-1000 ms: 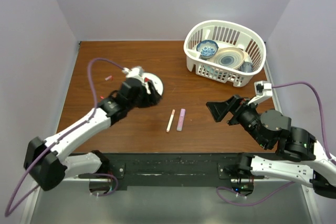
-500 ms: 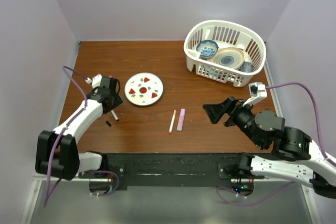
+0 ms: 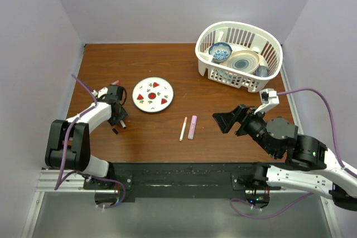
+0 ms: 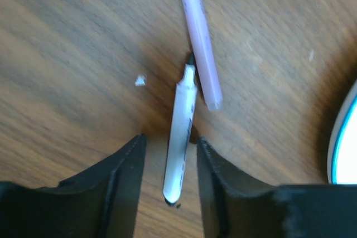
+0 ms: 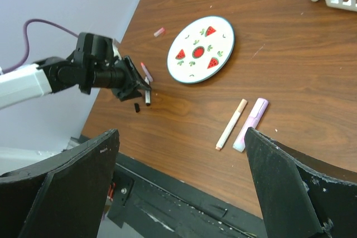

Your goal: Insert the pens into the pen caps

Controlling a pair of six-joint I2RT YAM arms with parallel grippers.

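Note:
A white pen (image 4: pixel 179 137) with a dark tip lies on the table between the jaws of my left gripper (image 4: pixel 170 139). The jaws are open, with a narrow gap on each side of the pen. A thin pinkish-red pen (image 4: pixel 198 37) lies just beyond it, almost touching its tip. A small dark pen cap (image 3: pixel 115 131) sits near the left gripper (image 3: pixel 118 115), and a reddish-pink cap (image 3: pixel 115 82) lies farther back. At mid-table lie a slim cream pen (image 3: pixel 182 129) and a thicker pale pink pen (image 3: pixel 192 127). My right gripper (image 3: pixel 227 120) hovers wide open and holds nothing.
A white plate (image 3: pixel 153 94) with watermelon pictures lies right of the left gripper. A white basket (image 3: pixel 240 54) holding bowls stands at the back right. The table's left edge (image 3: pixel 72 104) is close to the left arm.
My left arm has swung from over the plate to the table's left side and come down over the white pen, its jaws narrowing. The right gripper has drifted slightly left.

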